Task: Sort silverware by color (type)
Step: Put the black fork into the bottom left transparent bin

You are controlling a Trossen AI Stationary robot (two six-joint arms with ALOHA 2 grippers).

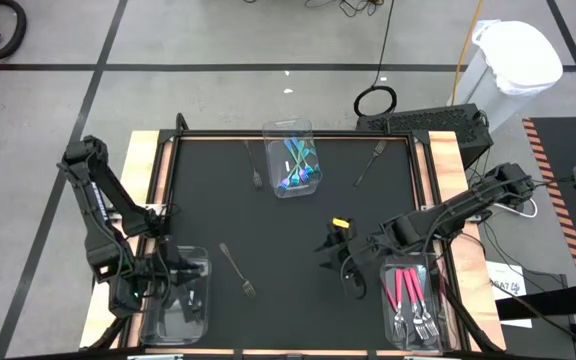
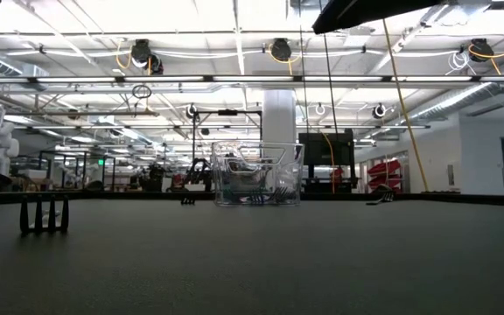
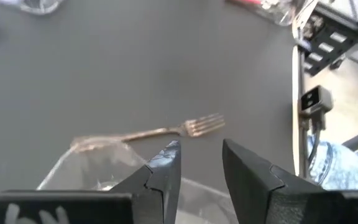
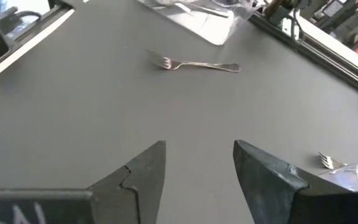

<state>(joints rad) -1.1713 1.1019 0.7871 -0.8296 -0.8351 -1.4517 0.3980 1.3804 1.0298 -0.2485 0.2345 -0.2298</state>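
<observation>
Silverware is mostly sorted — pink-handled forks (image 1: 408, 300) lie in the bin (image 1: 389, 322) at the desk's near right corner, teal-handled pieces (image 1: 298, 165) in the far-edge bin (image 1: 289, 129). Three silver forks lie loose, one (image 1: 237, 269) near the left. The left claw (image 1: 173, 278) hangs over the near-left bin (image 1: 196, 322), fingers apart, holding nothing; the right claw (image 1: 336, 265) — open, empty — hovers above bare desk (image 1: 268, 225).

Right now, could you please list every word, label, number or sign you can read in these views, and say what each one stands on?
None can be read.
White paper sheet beside the table's right edge: printed lines, too small.
White marks on the left gripper's body: cropped and blurred.
White marks on the right gripper's body: cropped, unreadable.
</observation>
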